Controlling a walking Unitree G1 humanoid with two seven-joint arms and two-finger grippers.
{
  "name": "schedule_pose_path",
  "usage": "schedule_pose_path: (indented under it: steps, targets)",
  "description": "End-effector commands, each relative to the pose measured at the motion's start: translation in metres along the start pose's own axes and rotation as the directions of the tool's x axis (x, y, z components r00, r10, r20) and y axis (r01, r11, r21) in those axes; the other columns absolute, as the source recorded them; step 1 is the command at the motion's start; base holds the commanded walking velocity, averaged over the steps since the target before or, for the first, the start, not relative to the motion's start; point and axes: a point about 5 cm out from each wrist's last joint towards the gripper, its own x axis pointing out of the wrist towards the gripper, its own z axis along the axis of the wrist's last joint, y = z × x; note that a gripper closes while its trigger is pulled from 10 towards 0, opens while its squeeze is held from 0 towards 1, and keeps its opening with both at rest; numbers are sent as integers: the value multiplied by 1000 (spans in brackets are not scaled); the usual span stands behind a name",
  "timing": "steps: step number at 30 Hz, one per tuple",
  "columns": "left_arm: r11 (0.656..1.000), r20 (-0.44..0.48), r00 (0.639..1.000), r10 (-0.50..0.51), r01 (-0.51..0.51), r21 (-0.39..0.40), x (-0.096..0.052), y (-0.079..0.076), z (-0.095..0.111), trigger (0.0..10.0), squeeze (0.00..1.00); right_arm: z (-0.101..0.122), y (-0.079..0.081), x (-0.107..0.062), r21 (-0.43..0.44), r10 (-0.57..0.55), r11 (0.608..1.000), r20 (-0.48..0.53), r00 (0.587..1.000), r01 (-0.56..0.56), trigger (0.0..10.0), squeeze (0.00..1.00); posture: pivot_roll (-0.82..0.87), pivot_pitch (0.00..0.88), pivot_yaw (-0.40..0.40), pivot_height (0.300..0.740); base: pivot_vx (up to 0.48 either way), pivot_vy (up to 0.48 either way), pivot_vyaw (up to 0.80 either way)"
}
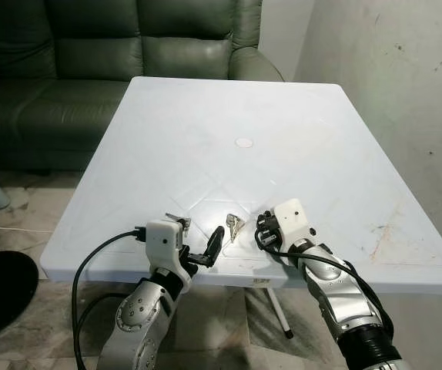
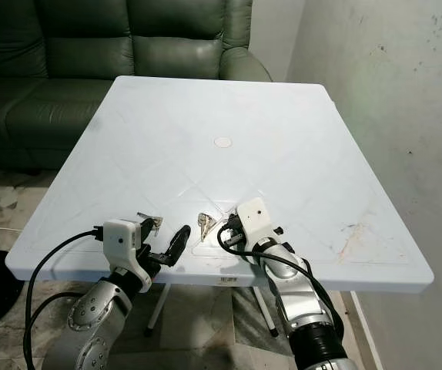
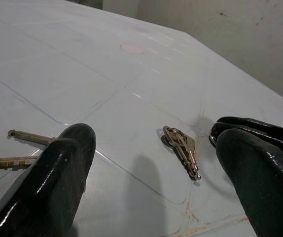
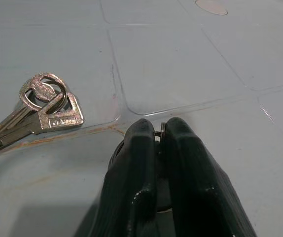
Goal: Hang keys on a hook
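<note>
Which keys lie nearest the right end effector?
The ringed bunch with the triangular head, just beside the right end effector, shut on a metal ring; the two loose keys lie farther, by the left end effector.

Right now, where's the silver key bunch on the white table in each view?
Left eye: silver key bunch at the near table edge, between both grippers.
Right eye: same place.
Left wrist: lower middle, between the black fingers.
Right wrist: left side.
Shared landmark: round pale cap at the table's centre.
</note>
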Motion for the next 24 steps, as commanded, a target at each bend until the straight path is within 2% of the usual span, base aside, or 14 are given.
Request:
schedule_pose_path:
  steps: [1, 9, 16, 18, 19, 21, 22, 23, 24]
  targets:
    - [1000, 26, 1000, -9, 9, 10, 2, -3, 7, 10000, 0, 1, -1, 1, -10, -16, 1000, -5, 1000, 16, 0, 0, 24, 32, -61, 740, 0, 0, 0]
    - [1000, 28, 1000, -1, 1, 11, 2, -2, 7, 10000, 0, 3, -3, 0, -3, -23, 1000, 6, 1000, 23, 0, 0, 23, 43, -63, 740, 0, 0, 0]
    - [1000, 29, 1000, 10, -10, 12, 3, -2, 7, 10000, 0, 7, -5, 0, 64, -23, 998, 25, 999, 22, 0, 0, 22, 46, -64, 740, 0, 0, 0]
    - [1000, 30, 999, 13, -13, 11, 3, -2, 8, 10000, 0, 10, -6, 0, 83, -17, 996, 48, 999, 13, 0, 0, 22, 48, -64, 740, 0, 0, 0]
    - [1000, 33, 999, 24, -24, 8, 3, -1, 8, 10000, 0, 13, -10, 1, 136, -32, 990, 58, 998, 24, 0, 0, 22, 49, -65, 740, 0, 0, 0]
    - [999, 37, 999, 31, -32, 7, 4, 0, 8, 10000, 0, 15, -12, 0, 151, -42, 988, 81, 996, 29, 0, 0, 22, 48, -65, 740, 0, 0, 0]
    - [999, 44, 998, 47, -47, -1, 5, 2, 10, 10000, 0, 23, -16, -2, 176, -58, 984, 152, 987, 31, 0, 0, 22, 49, -65, 740, 0, 0, 0]
    - [999, 48, 997, 52, -52, -9, 6, 4, 11, 10000, 0, 27, -18, -3, 187, -73, 982, 176, 982, 40, 0, 0, 22, 49, -65, 740, 0, 0, 0]
    - [998, 52, 997, 61, -60, -11, 7, 5, 13, 10000, 0, 30, -21, -4, 203, -88, 978, 200, 976, 46, 1294, 0, 21, 47, -64, 740, 0, 0, 0]
